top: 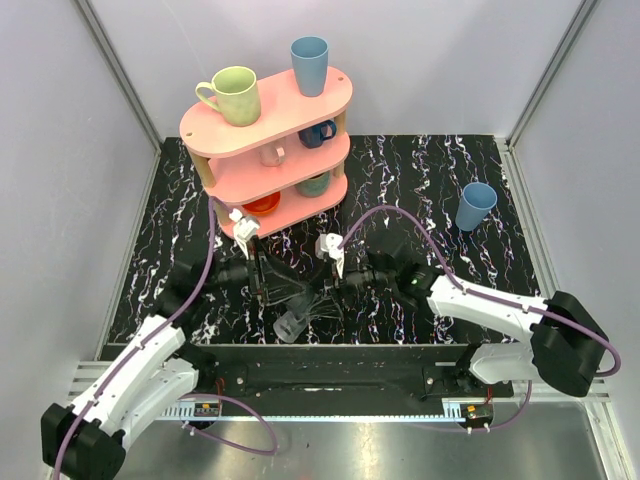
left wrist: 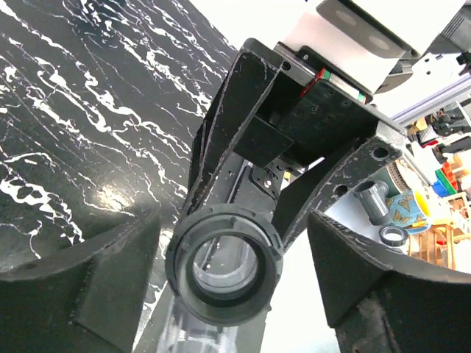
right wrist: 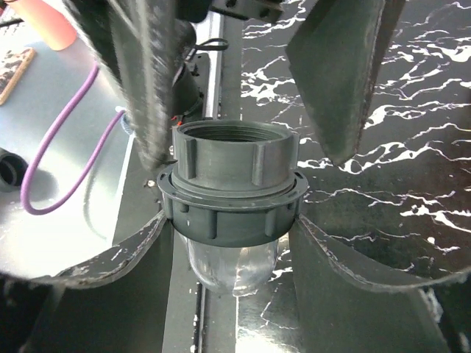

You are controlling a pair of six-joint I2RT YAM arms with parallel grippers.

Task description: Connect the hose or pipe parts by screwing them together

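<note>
Well, the collar sits threaded onto the clear piece, and to my eye the two look joined. They hang between my two grippers, low over the front edge of the mat.

My right gripper is partly closed and pinches the collar from both sides. My left gripper is spread wide with nothing in it, and its fingers flank the collar with a gap on each side.

The pair's long axis runs from one gripper to the other, with the threaded mouth facing the left one head-on, just beside it.

Bare mat lies to either side. The rack stands well behind, and the base rail is close on the near side. I'd back the left gripper straight out along that axis.
</note>
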